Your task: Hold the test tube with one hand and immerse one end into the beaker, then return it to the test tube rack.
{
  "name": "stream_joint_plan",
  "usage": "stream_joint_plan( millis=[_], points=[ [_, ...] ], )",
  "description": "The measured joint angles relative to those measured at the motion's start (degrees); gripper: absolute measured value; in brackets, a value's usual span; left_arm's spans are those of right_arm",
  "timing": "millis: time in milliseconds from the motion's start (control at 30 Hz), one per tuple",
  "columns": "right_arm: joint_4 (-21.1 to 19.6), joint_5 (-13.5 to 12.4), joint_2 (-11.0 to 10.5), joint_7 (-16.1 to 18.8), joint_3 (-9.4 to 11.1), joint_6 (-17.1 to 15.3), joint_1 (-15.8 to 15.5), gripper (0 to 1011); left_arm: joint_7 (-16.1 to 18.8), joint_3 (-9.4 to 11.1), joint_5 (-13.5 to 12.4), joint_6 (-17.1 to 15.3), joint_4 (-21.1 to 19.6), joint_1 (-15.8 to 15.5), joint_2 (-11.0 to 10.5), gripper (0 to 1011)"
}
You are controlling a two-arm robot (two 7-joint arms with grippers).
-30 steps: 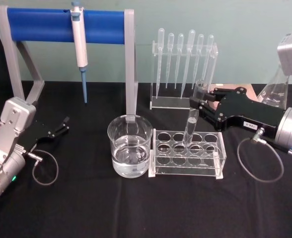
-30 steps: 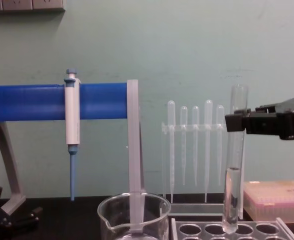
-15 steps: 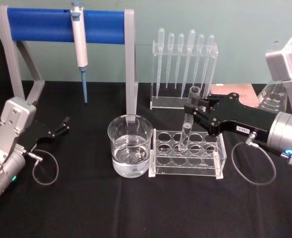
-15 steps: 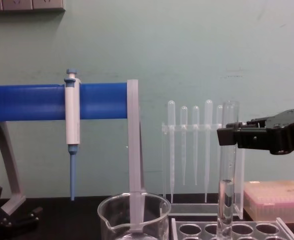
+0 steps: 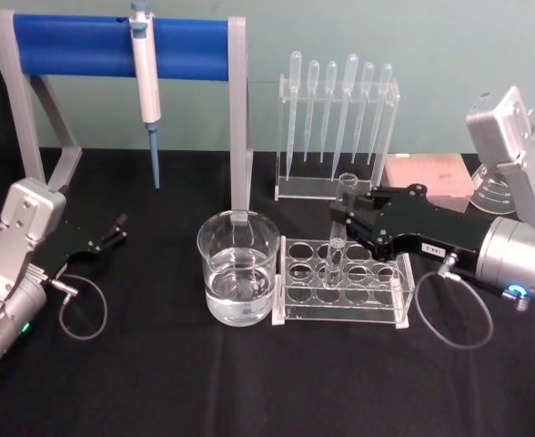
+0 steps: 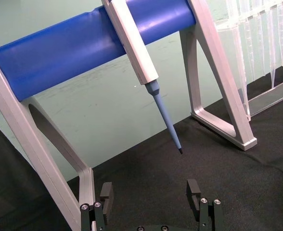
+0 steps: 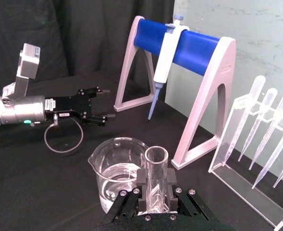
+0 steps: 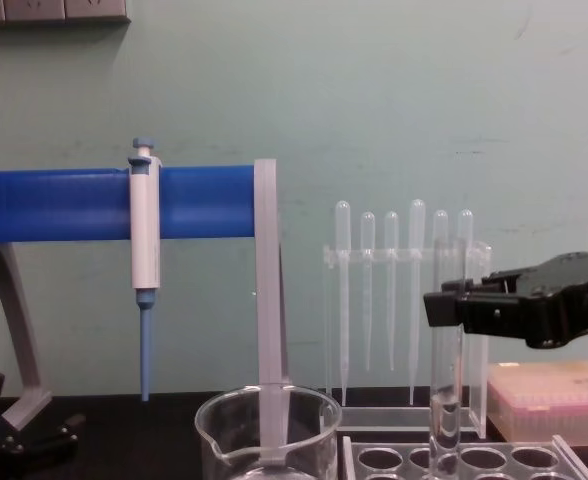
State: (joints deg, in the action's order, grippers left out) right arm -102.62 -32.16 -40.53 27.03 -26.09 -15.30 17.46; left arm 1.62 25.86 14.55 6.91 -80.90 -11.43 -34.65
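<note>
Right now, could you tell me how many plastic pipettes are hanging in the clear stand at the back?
6, side by side in the clear stand behind the tube rack: pipettes, left to right. None appears hidden.

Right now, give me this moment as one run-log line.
right gripper: shut on test tube | tube: upright, in tube rack | beaker: beside rack | left gripper: open, parked
</note>
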Motion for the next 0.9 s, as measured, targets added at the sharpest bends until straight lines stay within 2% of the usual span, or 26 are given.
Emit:
stream_joint_plan(
  millis=[367,900],
  points=[
    [2.8,1.7,2.0,0.4,-1.1,1.2,0.0,234,0.0,0.0,0.0,0.0,0.0,0.0,0.0,1000],
    [6.2,3.3,4.0,0.5,-0.8,3.0,-1.2,234,0.0,0.0,0.0,0.0,0.0,0.0,0.0,1000]
  ],
)
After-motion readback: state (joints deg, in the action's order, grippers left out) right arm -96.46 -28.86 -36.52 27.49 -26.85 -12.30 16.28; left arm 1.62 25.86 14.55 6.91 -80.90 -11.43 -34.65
